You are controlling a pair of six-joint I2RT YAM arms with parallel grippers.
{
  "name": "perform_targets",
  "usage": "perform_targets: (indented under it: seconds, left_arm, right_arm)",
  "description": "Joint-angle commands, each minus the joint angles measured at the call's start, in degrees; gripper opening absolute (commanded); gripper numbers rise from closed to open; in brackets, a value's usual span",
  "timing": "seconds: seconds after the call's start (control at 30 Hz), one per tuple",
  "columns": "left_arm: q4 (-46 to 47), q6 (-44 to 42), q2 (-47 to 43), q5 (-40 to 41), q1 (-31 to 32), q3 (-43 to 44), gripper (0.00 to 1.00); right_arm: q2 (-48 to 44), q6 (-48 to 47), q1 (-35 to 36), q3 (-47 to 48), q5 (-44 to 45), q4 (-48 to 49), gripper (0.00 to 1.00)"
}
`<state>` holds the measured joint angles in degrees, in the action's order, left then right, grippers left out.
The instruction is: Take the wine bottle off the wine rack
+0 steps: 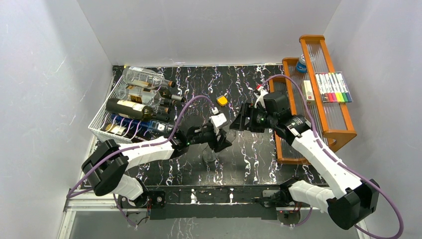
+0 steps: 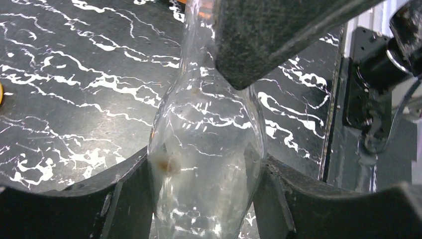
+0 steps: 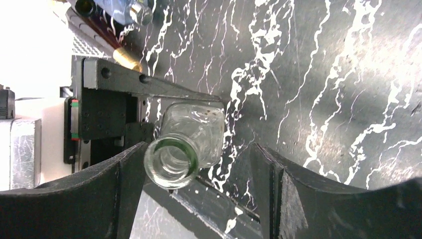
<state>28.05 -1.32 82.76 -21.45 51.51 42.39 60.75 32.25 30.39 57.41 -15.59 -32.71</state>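
Note:
A clear glass wine bottle (image 2: 206, 149) is held off the table by my left gripper (image 2: 206, 199), which is shut on its body. The neck points away toward my right gripper (image 3: 199, 189). The right gripper is open, and the bottle's mouth (image 3: 171, 162) sits between its fingers, close to the left finger (image 3: 124, 199). In the top view the two grippers meet over the middle of the table, left (image 1: 220, 140) and right (image 1: 240, 122). The white wire wine rack (image 1: 99, 130) stands at the far left and holds several other bottles, among them a dark one (image 1: 130, 107).
An orange wooden tiered shelf (image 1: 343, 130) stands at the right with coloured markers (image 1: 333, 87) on it. A small yellow object (image 1: 222, 100) lies on the black marbled table (image 1: 249, 164) behind the grippers. White walls close in on three sides.

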Motion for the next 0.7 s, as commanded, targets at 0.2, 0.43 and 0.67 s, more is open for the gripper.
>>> perform_targets:
  seconds: [0.2,0.43,0.67]
  left_arm:
    - [5.45,6.11,-3.09,5.63,-0.08,1.90,0.00]
    - [3.20,6.70,-1.67,6.57,-0.07,3.83,0.00]
    - [-0.47,11.00,-0.49,8.72,-0.03,6.44,0.50]
  right_arm:
    - [5.47,1.68,1.10,-0.21,2.93,11.95,0.76]
    - [7.27,1.37,4.23,-0.36,7.58,12.66,0.57]
    - [6.08,-1.09,4.21,-0.37,7.95,14.75,0.03]
